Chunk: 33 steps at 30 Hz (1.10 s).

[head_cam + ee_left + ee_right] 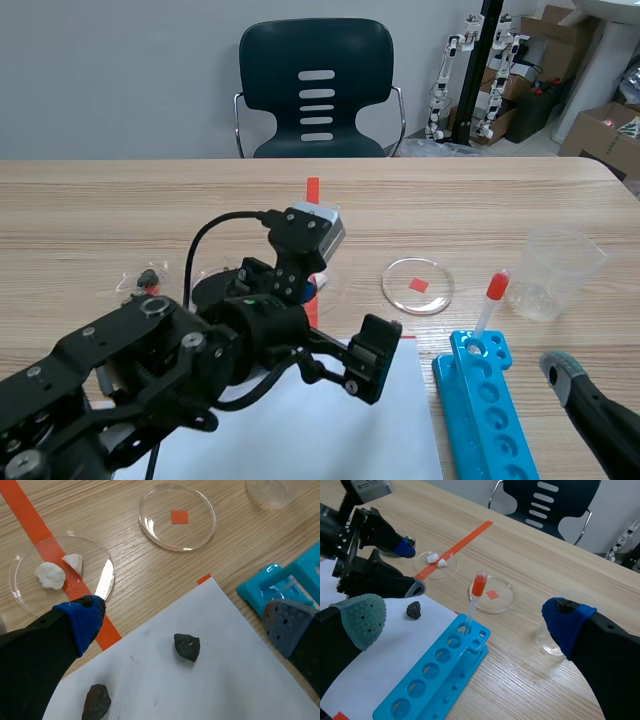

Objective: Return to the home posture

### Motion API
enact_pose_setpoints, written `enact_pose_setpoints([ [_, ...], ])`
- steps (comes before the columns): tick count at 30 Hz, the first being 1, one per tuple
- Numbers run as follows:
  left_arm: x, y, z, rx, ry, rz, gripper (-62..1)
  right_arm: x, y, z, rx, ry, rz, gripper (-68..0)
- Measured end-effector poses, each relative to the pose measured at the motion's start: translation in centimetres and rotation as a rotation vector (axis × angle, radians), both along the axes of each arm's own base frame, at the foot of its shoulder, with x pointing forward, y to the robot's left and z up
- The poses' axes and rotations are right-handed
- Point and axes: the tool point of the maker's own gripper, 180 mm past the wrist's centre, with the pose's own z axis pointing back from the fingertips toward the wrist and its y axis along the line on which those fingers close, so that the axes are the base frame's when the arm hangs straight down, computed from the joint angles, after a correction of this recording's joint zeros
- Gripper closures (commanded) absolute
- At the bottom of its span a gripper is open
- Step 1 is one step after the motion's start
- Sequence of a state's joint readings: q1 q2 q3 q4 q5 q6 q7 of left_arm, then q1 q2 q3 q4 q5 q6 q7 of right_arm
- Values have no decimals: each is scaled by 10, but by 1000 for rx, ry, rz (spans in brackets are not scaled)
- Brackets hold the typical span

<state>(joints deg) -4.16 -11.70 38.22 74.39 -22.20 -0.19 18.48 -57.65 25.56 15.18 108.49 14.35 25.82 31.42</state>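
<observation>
A: State of the left fingers?
B: Spread apart, gripping nothing, low over the white paper sheet, above a dark jagged stone.
A: And the right fingers?
B: Likewise apart and empty, low at the light wooden desk, near side, just beside the bright blue plastic tube rack holding a red-bulbed clear dropper.

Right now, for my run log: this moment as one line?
left gripper: open, above white paper | right gripper: open, by blue rack | dropper: upright in rack | two dark rocks: on paper
</observation>
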Motion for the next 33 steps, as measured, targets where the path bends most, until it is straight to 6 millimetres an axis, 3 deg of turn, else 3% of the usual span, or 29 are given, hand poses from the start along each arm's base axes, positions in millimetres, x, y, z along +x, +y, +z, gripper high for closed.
enact_pose_setpoints([
  [10,-21,31,23,-52,-127,-39,-623,0,0,0,0,0,0,-679],
  [16,-32,80,26,-65,-145,18,-623,0,0,0,0,0,0,-679],
  [22,-52,116,26,-64,-131,-8,-623,0,0,0,0,0,0,-679],
  [26,-53,149,32,-6,-148,53,-623,0,0,0,0,0,0,-679],
  [29,-54,160,48,18,-202,71,-623,0,0,-2,-5,7,-1,-679],
  [33,-59,150,81,-25,-298,54,-623,0,-1,-4,-12,20,-3,-679],
])
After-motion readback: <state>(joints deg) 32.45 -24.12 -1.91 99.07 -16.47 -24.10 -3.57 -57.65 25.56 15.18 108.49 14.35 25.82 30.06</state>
